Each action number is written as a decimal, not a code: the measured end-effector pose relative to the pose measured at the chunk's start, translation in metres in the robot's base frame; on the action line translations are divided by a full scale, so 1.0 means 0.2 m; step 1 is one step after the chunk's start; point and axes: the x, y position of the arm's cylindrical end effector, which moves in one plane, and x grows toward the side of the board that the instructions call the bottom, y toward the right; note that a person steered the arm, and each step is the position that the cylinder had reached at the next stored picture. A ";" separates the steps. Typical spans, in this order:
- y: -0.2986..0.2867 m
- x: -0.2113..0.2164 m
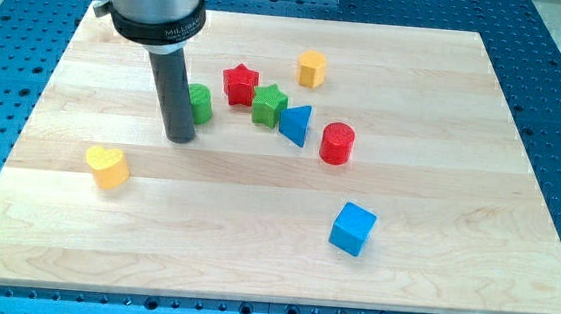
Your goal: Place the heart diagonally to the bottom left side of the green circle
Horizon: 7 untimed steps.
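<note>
The yellow heart (107, 165) lies on the wooden board at the view's left, below the middle. The green circle (199, 103) stands up and to the right of it, partly hidden by my rod. My tip (179, 137) rests on the board just left of and slightly below the green circle, close to it; I cannot tell if they touch. The tip is up and to the right of the heart, well apart from it.
To the circle's right sit a red star (240, 83), a green star (270, 105), a blue triangle (296, 124) and a red cylinder (338, 142). A yellow hexagon (312, 68) is above them. A blue cube (353, 228) lies lower right. The board (465, 111) rests on a blue perforated table.
</note>
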 end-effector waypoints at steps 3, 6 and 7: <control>-0.19 0.14; -0.74 0.54; -0.45 0.49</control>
